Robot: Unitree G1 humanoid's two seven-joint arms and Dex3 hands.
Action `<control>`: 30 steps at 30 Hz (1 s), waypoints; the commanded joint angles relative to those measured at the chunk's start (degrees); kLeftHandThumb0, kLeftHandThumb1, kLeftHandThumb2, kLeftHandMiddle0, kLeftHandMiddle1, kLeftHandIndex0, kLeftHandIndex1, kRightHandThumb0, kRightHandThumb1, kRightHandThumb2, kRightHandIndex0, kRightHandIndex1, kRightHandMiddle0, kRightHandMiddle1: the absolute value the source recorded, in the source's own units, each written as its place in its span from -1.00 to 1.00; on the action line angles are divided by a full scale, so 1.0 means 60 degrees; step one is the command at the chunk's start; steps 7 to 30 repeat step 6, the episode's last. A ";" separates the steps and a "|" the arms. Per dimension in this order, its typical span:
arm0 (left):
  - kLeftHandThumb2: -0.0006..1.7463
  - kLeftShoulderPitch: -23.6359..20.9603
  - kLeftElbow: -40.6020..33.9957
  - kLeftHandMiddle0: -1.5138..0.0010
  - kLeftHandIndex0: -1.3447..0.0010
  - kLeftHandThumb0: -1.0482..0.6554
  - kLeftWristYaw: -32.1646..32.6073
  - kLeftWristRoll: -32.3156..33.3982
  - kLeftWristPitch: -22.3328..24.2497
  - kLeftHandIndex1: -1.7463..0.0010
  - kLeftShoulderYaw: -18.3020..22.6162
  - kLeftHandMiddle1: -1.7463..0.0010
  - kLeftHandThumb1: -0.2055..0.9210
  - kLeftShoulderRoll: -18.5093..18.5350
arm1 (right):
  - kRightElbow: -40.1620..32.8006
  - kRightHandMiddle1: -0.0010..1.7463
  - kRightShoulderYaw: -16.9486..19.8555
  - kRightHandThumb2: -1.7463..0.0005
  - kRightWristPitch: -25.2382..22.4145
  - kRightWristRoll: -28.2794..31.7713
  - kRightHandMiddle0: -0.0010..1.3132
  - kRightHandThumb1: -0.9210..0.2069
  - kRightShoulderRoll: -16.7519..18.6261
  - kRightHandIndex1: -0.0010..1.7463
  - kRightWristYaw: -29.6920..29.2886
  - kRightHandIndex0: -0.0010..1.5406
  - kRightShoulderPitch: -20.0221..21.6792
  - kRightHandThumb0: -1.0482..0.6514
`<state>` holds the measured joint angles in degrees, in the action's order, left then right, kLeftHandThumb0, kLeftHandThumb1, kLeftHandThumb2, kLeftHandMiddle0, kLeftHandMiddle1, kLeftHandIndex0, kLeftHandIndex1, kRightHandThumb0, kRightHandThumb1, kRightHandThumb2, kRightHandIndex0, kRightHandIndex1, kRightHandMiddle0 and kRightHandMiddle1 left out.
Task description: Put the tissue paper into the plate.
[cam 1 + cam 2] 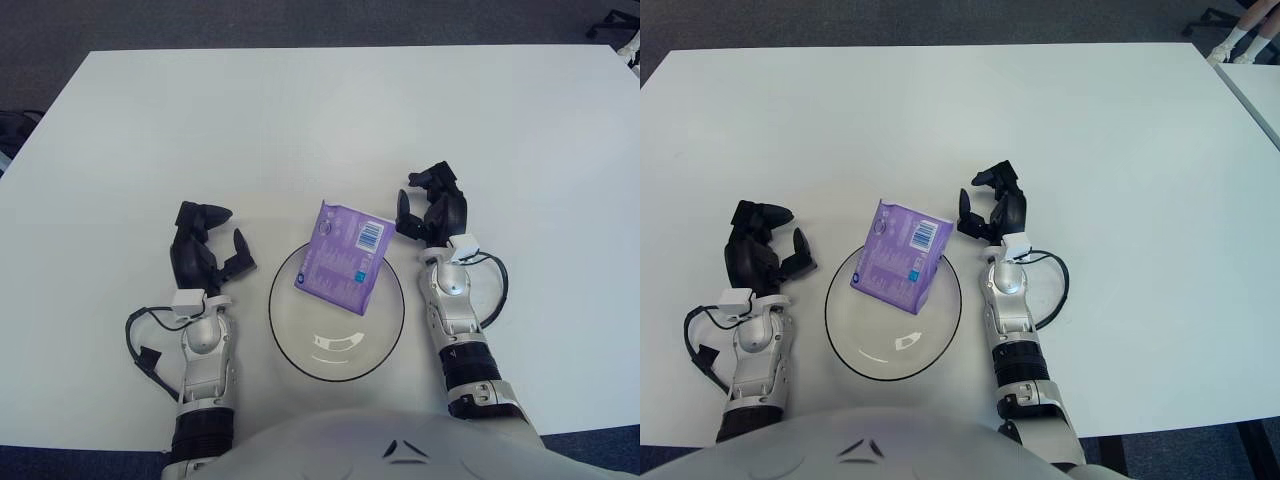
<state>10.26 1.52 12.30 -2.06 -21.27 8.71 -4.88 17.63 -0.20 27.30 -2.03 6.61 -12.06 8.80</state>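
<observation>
The right hand (432, 208) hovers just right of the purple tissue pack (343, 258), fingers spread and gripping nothing. The pack leans on the far rim of the clear glass plate (290, 345), on the white table (320, 130). The left hand (205, 250), fingers loose, shows left of the plate.

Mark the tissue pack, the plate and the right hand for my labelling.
tissue pack (343, 258), left eye view, purple face.
plate (300, 360), left eye view, near-left rim.
right hand (426, 208), left eye view, between the fingertips.

Bare table (330, 120) lies open beyond the plate (290, 345) and both hands.
</observation>
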 commanded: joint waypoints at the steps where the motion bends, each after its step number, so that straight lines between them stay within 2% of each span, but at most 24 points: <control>1: 0.58 0.0569 0.0531 0.18 0.29 0.22 0.0019 -0.0095 0.0283 -1.00 -0.0039 -0.94 -0.17 -0.0052 | 0.0672 1.00 0.0060 -0.20 -0.0371 -0.0113 -0.35 -0.14 0.0023 0.51 -0.0054 -0.13 -0.0687 0.23; 30: 0.59 0.0538 0.0612 0.18 0.26 0.22 0.0111 -0.0302 0.0315 -1.00 -0.0102 -0.94 -0.19 -0.0068 | 0.0886 1.00 0.0092 -0.20 -0.0448 -0.0222 -0.35 -0.14 -0.0006 0.50 -0.0056 -0.12 -0.0751 0.23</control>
